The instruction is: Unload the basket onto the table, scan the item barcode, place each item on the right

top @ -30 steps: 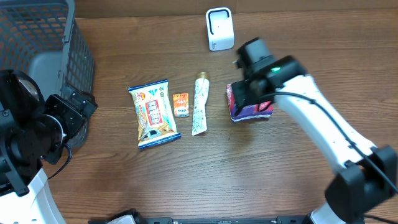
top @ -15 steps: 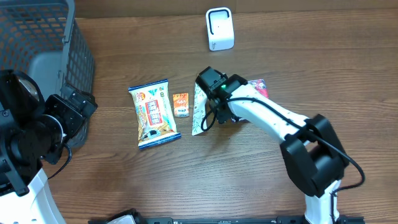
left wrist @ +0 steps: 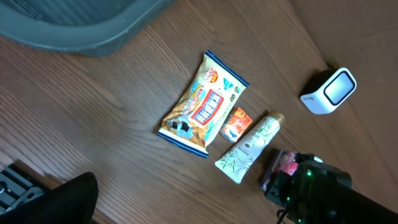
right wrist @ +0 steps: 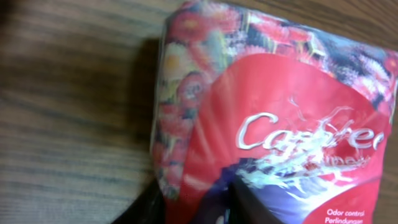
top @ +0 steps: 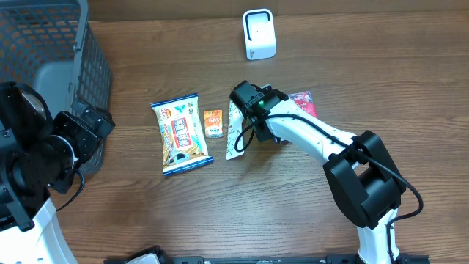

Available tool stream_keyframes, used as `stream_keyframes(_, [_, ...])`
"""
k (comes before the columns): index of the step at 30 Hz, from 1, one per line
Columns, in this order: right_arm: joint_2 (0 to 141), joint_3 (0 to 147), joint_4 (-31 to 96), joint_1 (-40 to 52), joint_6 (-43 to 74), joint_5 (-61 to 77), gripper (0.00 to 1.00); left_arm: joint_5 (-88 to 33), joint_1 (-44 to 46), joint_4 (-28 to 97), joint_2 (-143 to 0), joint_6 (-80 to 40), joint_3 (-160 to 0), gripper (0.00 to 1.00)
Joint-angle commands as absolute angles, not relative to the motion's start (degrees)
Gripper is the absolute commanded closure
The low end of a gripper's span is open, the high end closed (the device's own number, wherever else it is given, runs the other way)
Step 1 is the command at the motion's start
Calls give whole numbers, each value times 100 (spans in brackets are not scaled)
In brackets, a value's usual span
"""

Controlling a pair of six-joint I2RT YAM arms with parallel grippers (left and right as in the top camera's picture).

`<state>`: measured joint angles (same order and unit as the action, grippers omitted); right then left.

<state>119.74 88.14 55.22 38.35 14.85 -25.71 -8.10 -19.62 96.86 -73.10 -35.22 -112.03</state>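
Claw on the right arm [right wrist: 198,210] sits low on the red flowered packet [right wrist: 273,106]; clamped or not, I cannot tell. Packet lies flat on the tabletop [top: 396,66], just beside the tube [top: 236,121]. It looks light, soft and slick, so pinch across a narrow edge. Left claw [top: 91,125] stands apart, holding nothing.

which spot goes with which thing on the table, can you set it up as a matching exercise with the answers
Things:
1 scanner
2 basket
3 orange sachet
4 red floral pack

Places:
A between the snack packet and the tube
B far left corner
C partly hidden by the right arm
D alone near the far edge, standing upright

Pairs: 1-D, 2-B, 3-A, 4-C
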Motion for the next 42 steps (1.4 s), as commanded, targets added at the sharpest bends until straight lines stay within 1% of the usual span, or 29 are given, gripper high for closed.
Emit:
stream_keyframes(1, [12057,8652,5498,3815,1702,-2569,90,-814,-1997,9679,-7286,-3472,-11209,0])
stream_keyframes(2, [12057,8654,5518,3813,1726,-2569,96,-814,-1997,9679,-7286,-3472,-11209,0])
stream_keyframes(7, [12038,8954,5865,3813,1855,-2523,97,-814,-1997,9679,-7286,-3470,-11209,0])
stream_keyframes(10, [11972,9437,6324,3813,1984,-2493,96,-814,-1997,9679,-7286,-3472,-11209,0])
stream_keyframes(12, [11924,9909,6683,3785,1975,-2193,97,-814,-1997,9679,-7286,-3470,-11209,0])
stream_keyframes(16, [11893,11032,7408,3588,1890,-1057,97,-814,-1997,9679,-7286,-3472,-11209,0])
stream_keyframes(21, [11893,11824,7848,3020,1227,1404,96,-814,-1997,9679,-7286,-3472,-11209,0])
stream_keyframes(24, [11907,11714,7894,2558,908,2847,96,-814,-1997,9679,-7286,-3472,-11209,0])
stream_keyframes(28, [11907,11218,7754,2115,438,4425,96,-814,-1997,9679,-7286,-3472,-11209,0])
stream_keyframes(32, [11907,10388,7236,1774,410,5356,96,-814,-1997,9679,-7286,-3472,-11209,0])
stream_keyframes(34, [11907,9994,6932,1640,484,5566,96,-814,-1997,9679,-7286,-3470,-11209,0])
stream_keyframes(38, [11907,9400,6460,1260,644,5476,96,-814,-1997,9679,-7286,-3470,-11209,0])
stream_keyframes(40, [11907,9264,6412,1022,790,5183,96,-814,-1997,9679,-7286,-3472,-11209,0])
stream_keyframes(42, [11907,9223,6445,766,967,4497,96,-814,-1997,9679,-7286,-3472,-11209,0])
